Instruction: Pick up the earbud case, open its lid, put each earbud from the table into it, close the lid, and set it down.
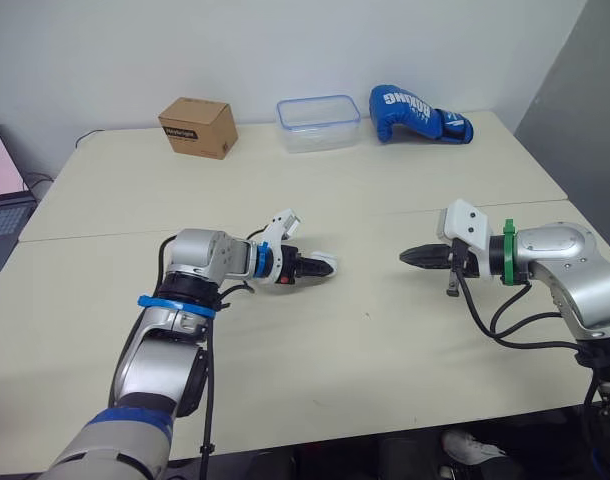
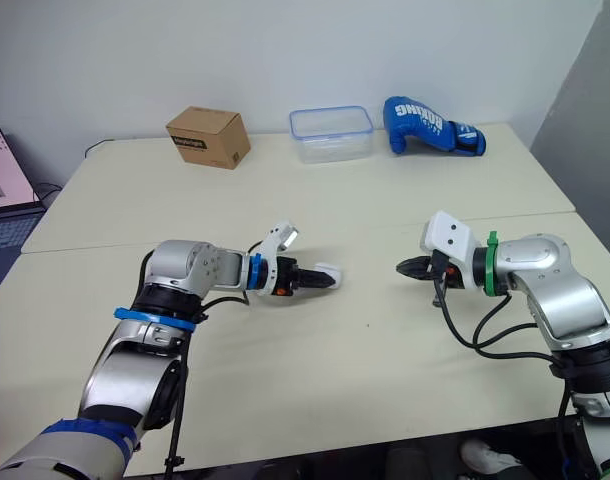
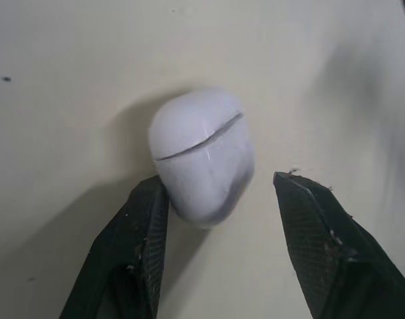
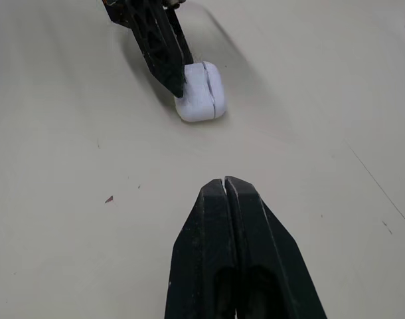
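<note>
The white earbud case (image 1: 326,266) lies on the cream table (image 1: 315,370) with its lid closed, a thin seam showing across it (image 3: 202,156). My left gripper (image 3: 219,183) is open around the case. One finger (image 3: 146,219) touches its side and the other finger (image 3: 309,219) stands apart from it. My right gripper (image 1: 405,257) is shut with nothing in it. It hovers low over the table to the right of the case, pointing at it across a gap, as the right wrist view shows the case (image 4: 201,92).
Along the table's far edge stand a brown cardboard box (image 1: 197,127), a clear plastic container with a blue rim (image 1: 318,122) and a blue boxing glove (image 1: 417,115). A laptop (image 1: 0,200) sits off the table's left side. A seam (image 1: 405,208) runs across the tabletop.
</note>
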You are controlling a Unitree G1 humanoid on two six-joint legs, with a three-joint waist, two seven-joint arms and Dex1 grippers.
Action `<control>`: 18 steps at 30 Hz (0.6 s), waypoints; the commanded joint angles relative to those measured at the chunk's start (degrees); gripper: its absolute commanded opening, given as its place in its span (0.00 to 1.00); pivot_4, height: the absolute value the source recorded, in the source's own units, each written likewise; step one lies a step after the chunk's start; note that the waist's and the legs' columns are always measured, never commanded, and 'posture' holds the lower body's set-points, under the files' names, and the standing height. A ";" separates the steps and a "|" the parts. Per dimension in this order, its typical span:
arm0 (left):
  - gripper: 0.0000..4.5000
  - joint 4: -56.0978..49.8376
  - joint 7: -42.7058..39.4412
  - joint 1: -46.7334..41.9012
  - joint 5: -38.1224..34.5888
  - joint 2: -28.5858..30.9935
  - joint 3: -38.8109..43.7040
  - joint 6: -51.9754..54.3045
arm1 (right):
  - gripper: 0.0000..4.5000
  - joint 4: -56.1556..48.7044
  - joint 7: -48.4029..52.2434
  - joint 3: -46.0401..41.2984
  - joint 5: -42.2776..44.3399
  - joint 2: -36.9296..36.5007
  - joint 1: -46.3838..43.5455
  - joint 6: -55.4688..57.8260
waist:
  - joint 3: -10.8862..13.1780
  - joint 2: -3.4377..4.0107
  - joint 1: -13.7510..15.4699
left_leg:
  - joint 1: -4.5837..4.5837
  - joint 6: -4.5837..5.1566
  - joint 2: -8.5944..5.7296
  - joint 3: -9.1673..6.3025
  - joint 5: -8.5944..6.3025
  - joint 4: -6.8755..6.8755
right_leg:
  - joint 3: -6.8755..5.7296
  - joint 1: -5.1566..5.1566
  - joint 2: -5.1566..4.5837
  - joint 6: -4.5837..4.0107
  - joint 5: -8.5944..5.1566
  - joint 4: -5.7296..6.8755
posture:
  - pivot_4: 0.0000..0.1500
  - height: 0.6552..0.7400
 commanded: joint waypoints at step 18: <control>0.57 -34.57 12.65 30.50 2.75 9.73 15.69 -14.14 | 0.00 -9.05 -7.58 -5.96 3.92 5.02 10.61 0.44 | -0.02 0.04 0.09 | -0.03 -0.01 0.04 -0.05 -0.01 -0.07 | 0.07 -0.06 -0.03 -0.01 0.00 -0.07 | 1.00 0.89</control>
